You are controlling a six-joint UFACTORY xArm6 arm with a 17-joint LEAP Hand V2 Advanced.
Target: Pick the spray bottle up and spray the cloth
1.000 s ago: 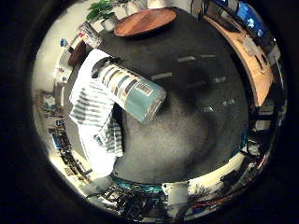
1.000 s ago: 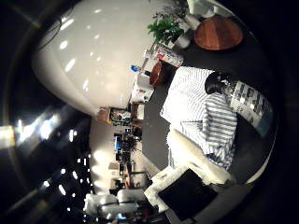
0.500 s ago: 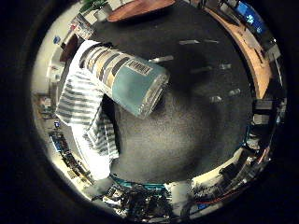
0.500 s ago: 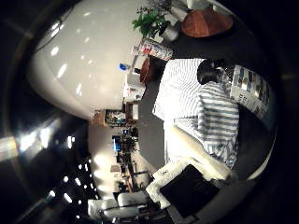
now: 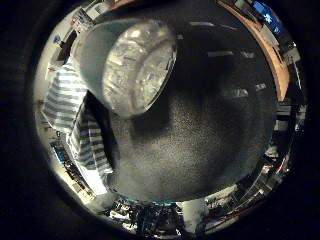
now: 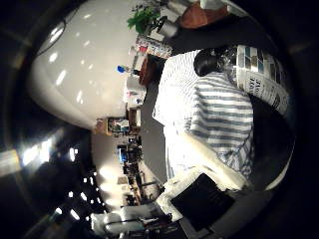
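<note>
1. Little-finger-side palm view: we look almost straight onto the round base of the spray bottle point(image 5: 131, 67), which fills a large part of the picture, so we judge it to be very near our palm.
2. The bottle lies on its side on a dark grey table point(image 5: 200, 150), with its body partly over the striped cloth point(image 5: 75, 115). The cloth is folded and rumpled on the table beside and under it.
3. Thumb-side palm view shows the same bottle from the side: the labelled body and the black spray head resting on the cloth, with the head towards the middle of the cloth.
4. Part of our hand point(image 6: 199, 194) shows there as white and black pieces at the edge, close to the near border of the cloth. We cannot tell from these views whether the fingers are spread, together or closed on anything; none of them is seen around the bottle.
5. We judge the step to be the approach for the pick-up; the bottle is not yet held.
6. The next move, as we see it, calls for bringing the palm against the body of the bottle and wrapping the fingers round it, leaving a finger free for the trigger.
7. A round bottle lying down may roll away if we nudge it.
</note>
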